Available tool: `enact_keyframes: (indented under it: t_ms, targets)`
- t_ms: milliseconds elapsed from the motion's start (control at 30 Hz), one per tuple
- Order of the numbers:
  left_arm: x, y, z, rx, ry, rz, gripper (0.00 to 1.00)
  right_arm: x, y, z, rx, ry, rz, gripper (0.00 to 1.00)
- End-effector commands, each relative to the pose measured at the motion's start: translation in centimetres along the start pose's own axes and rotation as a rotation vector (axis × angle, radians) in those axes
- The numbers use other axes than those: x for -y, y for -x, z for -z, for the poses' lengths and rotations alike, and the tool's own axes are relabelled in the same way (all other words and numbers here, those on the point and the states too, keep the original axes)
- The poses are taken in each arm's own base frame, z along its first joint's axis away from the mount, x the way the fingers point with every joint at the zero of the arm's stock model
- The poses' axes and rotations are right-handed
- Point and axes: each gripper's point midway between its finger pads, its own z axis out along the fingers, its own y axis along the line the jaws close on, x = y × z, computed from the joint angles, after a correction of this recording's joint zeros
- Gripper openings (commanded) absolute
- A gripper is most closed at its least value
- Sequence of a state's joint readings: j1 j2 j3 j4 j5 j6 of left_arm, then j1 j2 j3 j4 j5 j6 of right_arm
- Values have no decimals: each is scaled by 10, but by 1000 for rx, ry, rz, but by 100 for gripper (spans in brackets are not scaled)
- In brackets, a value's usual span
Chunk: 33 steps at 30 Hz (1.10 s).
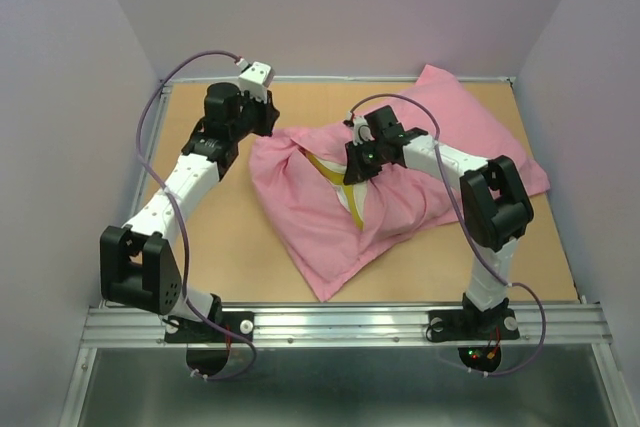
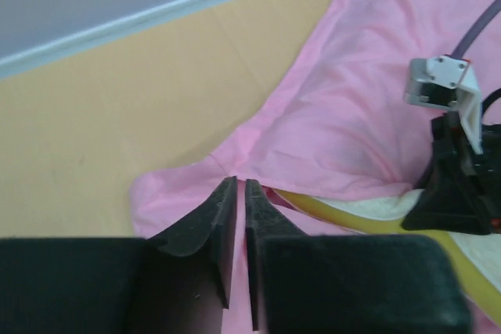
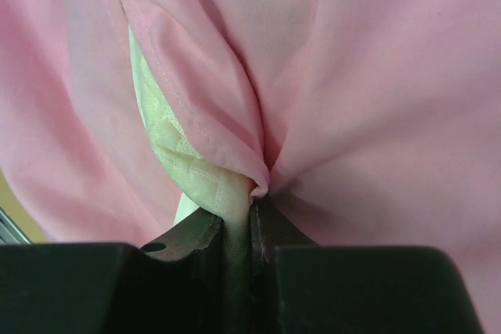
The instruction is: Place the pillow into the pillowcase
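Note:
The pink pillowcase [image 1: 330,247] lies crumpled across the middle of the table. Most of the cream pillow [image 1: 352,205] is hidden inside it, and its yellow band shows through the open mouth. My right gripper [image 1: 356,172] sits at that mouth. In the right wrist view it [image 3: 249,207] is shut on a fold of the quilted cream pillow [image 3: 176,150], with the pillowcase [image 3: 376,115] hem bunched against the fingertips. My left gripper [image 1: 268,125] is above the pillowcase's far-left edge. In the left wrist view it [image 2: 241,183] is closed to a thin slit above the pillowcase [image 2: 352,115]. The pillow [image 2: 391,210] shows beside it.
The wooden tabletop [image 1: 220,237] is walled by lilac panels on three sides. A metal rail [image 1: 340,322] runs along the near edge by the arm bases. The right arm's wrist camera [image 2: 442,84] shows in the left wrist view.

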<state>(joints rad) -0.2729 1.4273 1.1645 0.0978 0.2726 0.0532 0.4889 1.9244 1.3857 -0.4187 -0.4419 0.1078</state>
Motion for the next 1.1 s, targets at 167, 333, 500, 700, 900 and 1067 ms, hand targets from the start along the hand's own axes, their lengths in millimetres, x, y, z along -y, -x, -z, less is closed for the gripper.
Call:
enact_keyframes:
  t_ms: [167,333,500,700,900,1067]
  targets:
    - [24,-80,-8,-224,-61,-1,55,-7,-1,2,-4,-2,24,1]
    - [27,-118,-33,-321,-25,35,58,-9,-3,2,-11,11,9,0]
    - [19,-139,-59,-364,15,37,61,-9,-7,4,-15,10,13,1]
    - [25,-156,-79,-383,-11,42,66,-10,-10,4,-23,18,14,0]
    - [3,-163,-92,-366,110,26,65,-16,-16,9,-31,47,24,0]
    - [1,-166,-107,-368,107,28,54,-23,-19,16,-30,73,30,1]
